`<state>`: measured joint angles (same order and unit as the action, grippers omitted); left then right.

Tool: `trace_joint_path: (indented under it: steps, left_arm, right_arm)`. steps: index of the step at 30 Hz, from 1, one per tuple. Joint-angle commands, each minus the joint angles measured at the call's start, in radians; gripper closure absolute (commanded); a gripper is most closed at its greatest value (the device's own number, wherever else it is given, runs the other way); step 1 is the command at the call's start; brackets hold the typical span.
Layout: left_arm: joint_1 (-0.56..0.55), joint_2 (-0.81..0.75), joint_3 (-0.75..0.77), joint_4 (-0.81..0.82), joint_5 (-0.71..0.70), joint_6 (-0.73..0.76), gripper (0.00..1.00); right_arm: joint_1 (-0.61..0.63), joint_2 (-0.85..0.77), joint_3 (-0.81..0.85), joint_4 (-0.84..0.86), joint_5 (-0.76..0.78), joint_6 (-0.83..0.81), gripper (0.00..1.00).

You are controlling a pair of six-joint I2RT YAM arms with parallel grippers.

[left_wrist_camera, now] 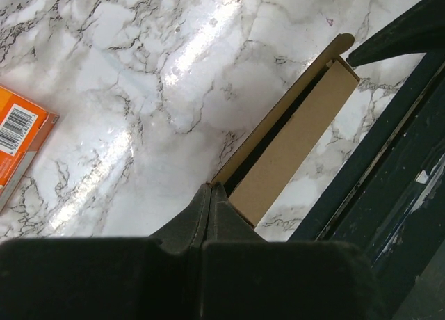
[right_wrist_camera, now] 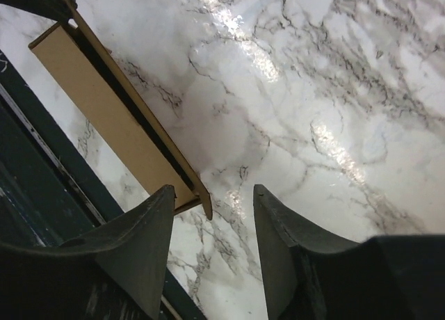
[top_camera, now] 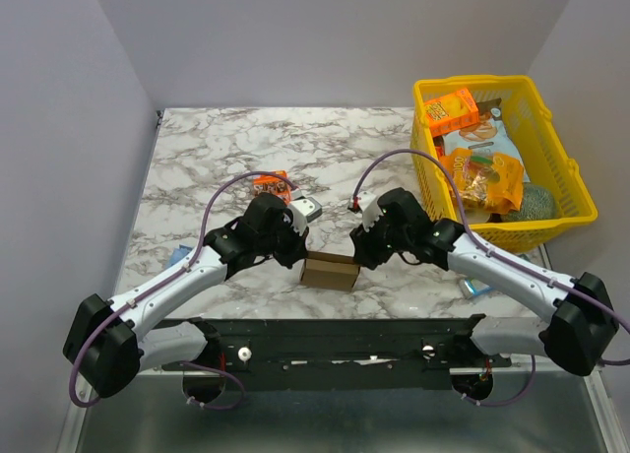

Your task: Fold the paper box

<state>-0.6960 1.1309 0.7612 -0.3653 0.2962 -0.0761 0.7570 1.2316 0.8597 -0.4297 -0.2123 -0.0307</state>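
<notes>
The paper box [top_camera: 330,271] is a small plain brown carton lying near the table's front edge, between my two grippers. My left gripper [top_camera: 296,248] is at its left end and my right gripper [top_camera: 358,252] at its right end. In the left wrist view the left gripper [left_wrist_camera: 211,188] is shut, its tips against the near end of the box [left_wrist_camera: 292,142] where a thin raised flap [left_wrist_camera: 278,111] ends; I cannot tell whether any card is pinched. In the right wrist view the right gripper [right_wrist_camera: 213,189] stands open, with the corner of the box [right_wrist_camera: 104,108] and its flap [right_wrist_camera: 142,108] just inside the left finger [right_wrist_camera: 149,229].
A yellow basket [top_camera: 566,167] of snacks, an orange box among them, stands at the back right. An orange snack pack [top_camera: 270,184] [left_wrist_camera: 17,136] lies behind the left gripper. Small blue items [top_camera: 474,288] lie near the front. The black base rail [top_camera: 335,340] runs just below the box.
</notes>
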Motion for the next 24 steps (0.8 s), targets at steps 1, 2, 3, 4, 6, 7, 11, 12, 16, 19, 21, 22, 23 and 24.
trace_joint_path:
  steps: [1, 2, 3, 4, 6, 7, 11, 12, 16, 19, 21, 22, 23, 24]
  left_arm:
    - [-0.005, -0.008, 0.013, -0.017, -0.034, -0.001, 1.0]
    - [-0.005, -0.01, 0.013, -0.017, -0.035, 0.001, 1.0]
    - [-0.005, -0.011, 0.013, -0.017, -0.038, 0.001, 1.0]
    - [-0.005, -0.014, 0.012, -0.017, -0.042, 0.001, 1.0]
    - [-0.005, -0.019, 0.012, -0.017, -0.048, 0.001, 1.0]
    - [-0.004, -0.023, 0.012, -0.014, -0.051, 0.001, 1.0]
    - [-0.005, -0.036, 0.007, -0.011, -0.065, 0.001, 1.0]
    - [-0.005, -0.039, 0.007, -0.009, -0.065, -0.001, 1.0]
    - [-0.005, -0.051, 0.006, -0.007, -0.069, 0.001, 1.0]
    - [-0.007, -0.059, 0.001, -0.003, -0.066, -0.001, 1.0]
    - [-0.007, -0.062, 0.0, 0.0, -0.065, 0.001, 1.0]
    - [-0.007, -0.062, -0.002, -0.001, -0.065, 0.001, 1.0]
    - [-0.007, -0.062, -0.002, -0.001, -0.065, 0.001, 1.0]
    - [-0.008, -0.063, -0.002, -0.001, -0.065, 0.001, 1.0]
  right_arm:
    - [-0.005, 0.012, 0.007, -0.004, 0.039, 0.029, 0.49]
    - [-0.005, 0.016, 0.009, -0.009, 0.04, 0.028, 0.52]
    - [-0.005, 0.016, 0.013, -0.012, 0.039, 0.028, 0.53]
    - [-0.005, 0.017, 0.013, -0.021, 0.037, 0.028, 0.55]
    - [-0.005, 0.023, 0.016, -0.027, 0.034, 0.028, 0.58]
    - [-0.005, 0.029, 0.018, -0.035, 0.031, 0.028, 0.6]
    - [-0.005, 0.042, 0.029, -0.058, 0.024, 0.06, 0.62]
    - [-0.005, 0.043, 0.029, -0.06, 0.022, 0.063, 0.63]
    - [-0.005, 0.045, 0.032, -0.07, 0.022, 0.066, 0.68]
    - [-0.005, 0.037, 0.029, -0.057, 0.011, 0.064, 0.69]
    - [-0.007, 0.035, 0.024, -0.047, 0.023, 0.064, 0.69]
    - [-0.005, 0.037, 0.025, -0.046, 0.031, 0.064, 0.69]
    - [-0.005, 0.04, 0.027, -0.047, 0.039, 0.063, 0.65]
    - [-0.005, 0.04, 0.029, -0.044, 0.059, 0.06, 0.65]
